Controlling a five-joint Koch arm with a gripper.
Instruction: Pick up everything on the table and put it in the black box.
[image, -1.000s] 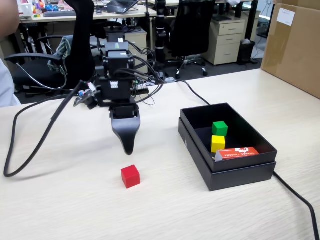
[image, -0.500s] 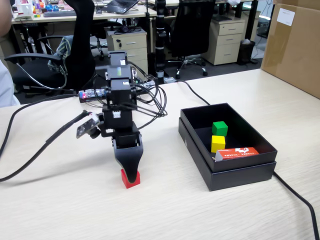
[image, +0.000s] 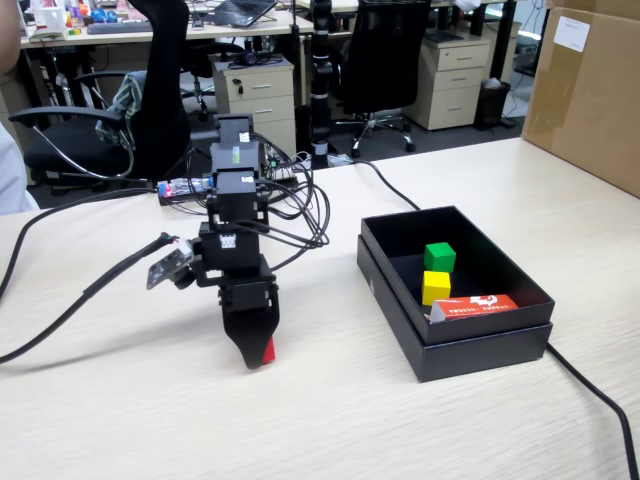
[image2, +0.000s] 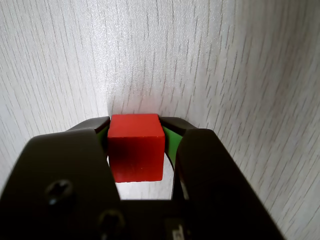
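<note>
Gripper (image2: 136, 131) pinching 1 red cube (image2: 136, 147) at the tabletop, left of the black box (image: 480, 345) in the fixed view.

Item 1, gripper: pointed straight down at the pale wood table (image: 120, 420), jaws drawn in against 2 opposite faces of the cube, which fills the gap between them in the wrist view. Whether the cube rests on the table or is just off it cannot be told. Item 2, black box: open, well apart from the gripper, holding 1 green cube (image: 439, 257), 1 yellow cube (image: 436, 287) and 1 red-and-white carton (image: 474, 307). Handling note: the grip looks centred, so the sound course is a straight lift, high enough to clear the box's near wall, then release over the bare floor at the box's back.
</note>
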